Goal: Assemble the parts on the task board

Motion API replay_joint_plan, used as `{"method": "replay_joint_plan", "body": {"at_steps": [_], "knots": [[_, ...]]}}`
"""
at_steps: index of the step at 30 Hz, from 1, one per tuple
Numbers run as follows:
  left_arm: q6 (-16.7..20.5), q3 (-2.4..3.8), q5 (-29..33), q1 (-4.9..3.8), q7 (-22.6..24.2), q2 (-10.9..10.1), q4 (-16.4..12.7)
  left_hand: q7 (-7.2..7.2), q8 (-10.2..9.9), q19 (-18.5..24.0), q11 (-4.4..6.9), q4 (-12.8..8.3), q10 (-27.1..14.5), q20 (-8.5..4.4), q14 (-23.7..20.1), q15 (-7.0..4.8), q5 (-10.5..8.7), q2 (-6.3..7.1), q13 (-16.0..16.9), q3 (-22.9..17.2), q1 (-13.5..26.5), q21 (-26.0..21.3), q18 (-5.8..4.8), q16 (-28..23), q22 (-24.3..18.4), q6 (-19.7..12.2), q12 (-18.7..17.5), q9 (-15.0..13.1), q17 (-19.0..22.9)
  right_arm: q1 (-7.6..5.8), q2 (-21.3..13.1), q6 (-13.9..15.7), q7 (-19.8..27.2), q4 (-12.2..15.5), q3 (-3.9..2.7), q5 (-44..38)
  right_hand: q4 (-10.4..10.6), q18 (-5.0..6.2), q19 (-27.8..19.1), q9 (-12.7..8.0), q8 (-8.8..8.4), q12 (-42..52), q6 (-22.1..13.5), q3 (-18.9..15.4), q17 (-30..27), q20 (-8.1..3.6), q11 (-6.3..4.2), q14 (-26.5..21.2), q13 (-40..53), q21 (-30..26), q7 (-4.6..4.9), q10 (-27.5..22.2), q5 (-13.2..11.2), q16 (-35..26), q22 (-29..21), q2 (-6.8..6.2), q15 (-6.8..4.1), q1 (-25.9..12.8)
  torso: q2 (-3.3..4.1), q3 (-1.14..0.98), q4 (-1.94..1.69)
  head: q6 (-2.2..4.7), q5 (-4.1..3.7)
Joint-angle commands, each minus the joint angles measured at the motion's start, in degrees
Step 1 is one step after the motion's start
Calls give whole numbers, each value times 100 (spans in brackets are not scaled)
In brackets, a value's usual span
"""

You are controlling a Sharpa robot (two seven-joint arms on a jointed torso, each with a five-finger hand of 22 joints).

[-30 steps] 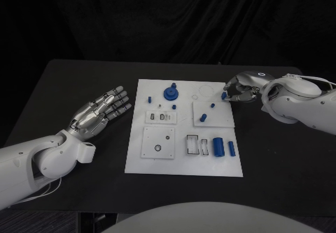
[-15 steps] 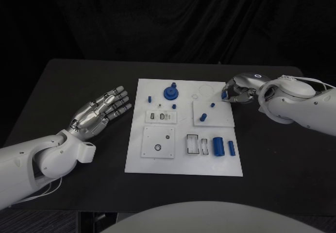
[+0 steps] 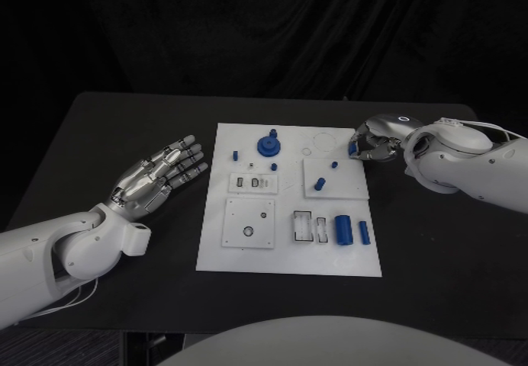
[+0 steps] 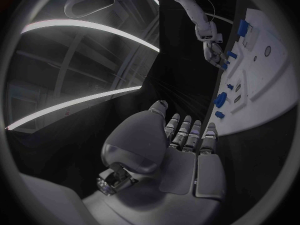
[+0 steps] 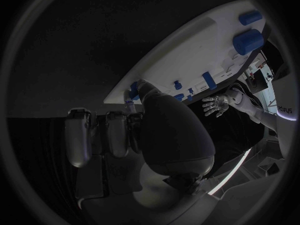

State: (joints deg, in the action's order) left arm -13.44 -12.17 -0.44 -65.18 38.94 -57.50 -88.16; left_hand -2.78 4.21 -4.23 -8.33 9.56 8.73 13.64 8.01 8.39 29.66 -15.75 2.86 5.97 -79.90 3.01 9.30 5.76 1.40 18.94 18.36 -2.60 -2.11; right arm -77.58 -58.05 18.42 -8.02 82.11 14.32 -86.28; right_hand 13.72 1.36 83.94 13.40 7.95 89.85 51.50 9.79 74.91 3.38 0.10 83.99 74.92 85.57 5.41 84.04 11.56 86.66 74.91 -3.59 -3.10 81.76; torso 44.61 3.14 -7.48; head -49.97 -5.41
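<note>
Head view: the right hand (image 3: 372, 145), at the task board (image 3: 220, 252)'s upper right edge, pinches a small blue part (image 3: 353, 150), likely to carry it left across the board. The left hand (image 3: 159, 171) hovers at frame left, fingers apart, holding nothing.

- Table (image 3: 121, 137): matt black, smooth, no shine.
- Board (image 3: 288, 258): white, looks like smooth plastic with a dull finish; raised white plates on it look the same.
- Parts (image 3: 268, 145): blue, plain plastic look, slightly satin.
- Left hand (image 3: 159, 174): silver, metallic sheen, with darker pads on the fingers.
- Right hand (image 3: 374, 142): silver-grey, glossy highlights on its back.
- Arms (image 3: 55, 259): white, smooth glossy shells like moulded plastic.
- Backdrop (image 3: 264, 46): black cloth, matt, hanging in soft folds.
</note>
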Motion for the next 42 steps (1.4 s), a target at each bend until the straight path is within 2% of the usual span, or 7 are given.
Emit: {"method": "replay_joint_plan", "body": {"at_steps": [1,10,15,19,29,35,42], "knots": [[-90,4,23,8,432,13,-2,-14,13,-2,-26,-20,-18,44,-2,29,32,10,-3,-45,55,-12,23,29,-5,-44,-29,-3,-4,26,12,181,-57,-12,-2,-40,-36,-6,330,81,74,10,102,10,1166,-23,1,467,1500,-29,-12,588,70,-24,1335,58,-20,38,0,1,3,-3,13],[-99,4,23,13,410,21,18,-8,8,0,-19,-27,-34,45,-8,31,31,12,-8,-56,66,-12,23,27,-6,-61,-47,0,-2,36,29,563,37,-6,-3,-40,-133,-6,335,331,234,15,282,137,1160,-55,-35,467,1508,-31,-51,596,201,-33,1337,374,-53,173,0,0,-4,-3,31],[-88,4,23,17,401,-14,7,-8,8,0,-19,-27,-34,45,-8,31,31,12,-8,-56,66,-12,23,27,-6,-61,-47,0,-2,24,-35,1168,177,149,-10,-40,-175,-5,334,411,282,11,334,147,1152,-61,-39,464,1501,-37,-56,589,321,-42,1336,394,-57,202,1,1,-1,-3,74],[-64,4,23,20,397,-30,2,-7,9,-2,-15,-31,-35,46,-5,31,31,15,-8,-59,70,-11,23,30,-5,-53,-44,-1,-3,-120,-112,1441,228,440,-14,-40,-209,-7,338,514,350,12,425,138,1153,-65,-35,466,1503,-34,-55,591,497,-42,1338,371,-58,210,2,1,3,-3,64],[-20,4,23,23,364,-18,-11,-9,16,-8,-9,-38,-26,47,8,32,30,23,-5,-62,77,-7,23,41,-3,-32,-26,-5,-6,-556,56,1483,483,1628,-14,-40,-306,-10,348,638,391,15,489,108,1175,-49,-7,477,1508,-24,-43,596,611,-20,1342,253,-37,254,2,-7,11,-3,49],[-3,3,23,24,333,-3,-21,-9,16,-8,-9,-38,-26,47,8,32,30,23,-5,-62,77,-7,23,41,-3,-32,-26,-5,-6,-334,360,1225,524,1846,-12,-40,-358,-17,364,693,407,15,525,120,1199,-52,-6,488,1508,2,-52,596,740,6,1352,233,-41,277,4,-9,13,-3,122],[8,3,24,24,311,11,-36,-10,19,-10,-3,-47,-24,48,12,32,30,33,-5,-67,88,-6,25,45,-2,-27,-23,-6,-7,-7,743,1086,392,1647,-13,-72,-458,-9,349,775,399,15,547,144,1201,-3,88,489,1508,-31,1,596,1014,8,1340,157,31,284,-6,3,-7,-3,160]]}}
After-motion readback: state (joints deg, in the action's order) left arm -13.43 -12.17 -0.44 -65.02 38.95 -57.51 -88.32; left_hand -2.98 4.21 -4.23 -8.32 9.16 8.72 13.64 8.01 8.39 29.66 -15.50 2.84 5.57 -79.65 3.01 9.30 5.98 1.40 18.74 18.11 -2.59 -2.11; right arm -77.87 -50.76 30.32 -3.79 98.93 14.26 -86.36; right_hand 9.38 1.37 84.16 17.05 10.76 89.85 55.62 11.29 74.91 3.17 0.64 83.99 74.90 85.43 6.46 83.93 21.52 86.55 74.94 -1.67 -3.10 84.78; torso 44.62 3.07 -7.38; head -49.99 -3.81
